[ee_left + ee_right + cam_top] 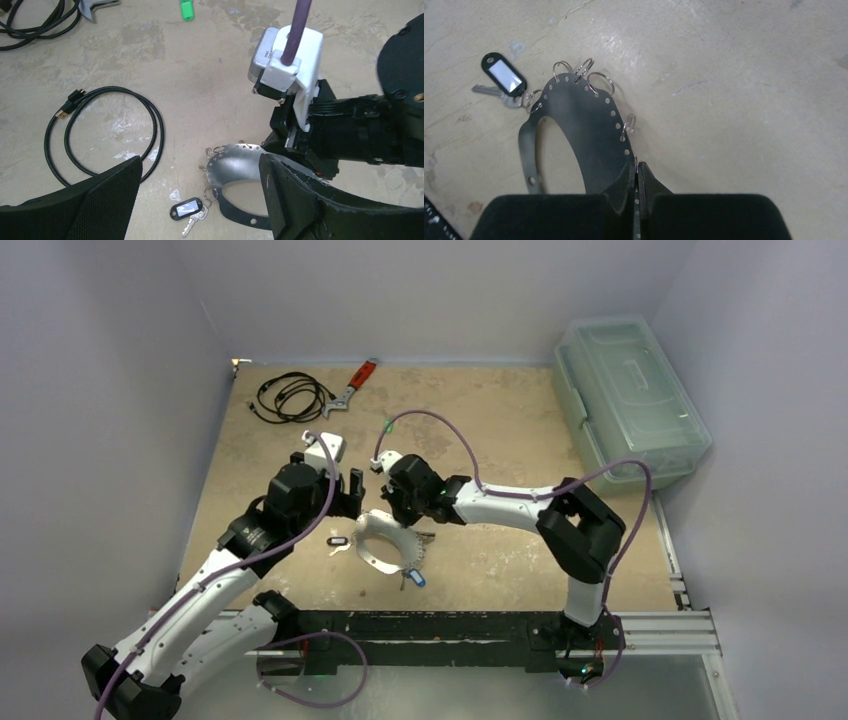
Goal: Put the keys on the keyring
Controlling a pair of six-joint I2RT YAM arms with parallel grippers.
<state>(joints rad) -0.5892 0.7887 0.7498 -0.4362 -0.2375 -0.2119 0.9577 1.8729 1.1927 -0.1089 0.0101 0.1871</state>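
1. Top view: large thin grey metal keyring [385, 545] lying between both grippers, pinched at its far edge by the right gripper [402, 510] — likely steadying it for threading.
2. Left wrist: left gripper [200, 167] spread wide, empty, poised over the small dark-tagged key [187, 209] beside the ring's edge.
3. Right wrist: fingers [704, 215] pressed together on the perforated rim.

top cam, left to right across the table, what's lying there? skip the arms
cable → wrench → blue-tagged key → clear box. Left out: keyring and dark-tagged key, both overlapping the wrench's span.
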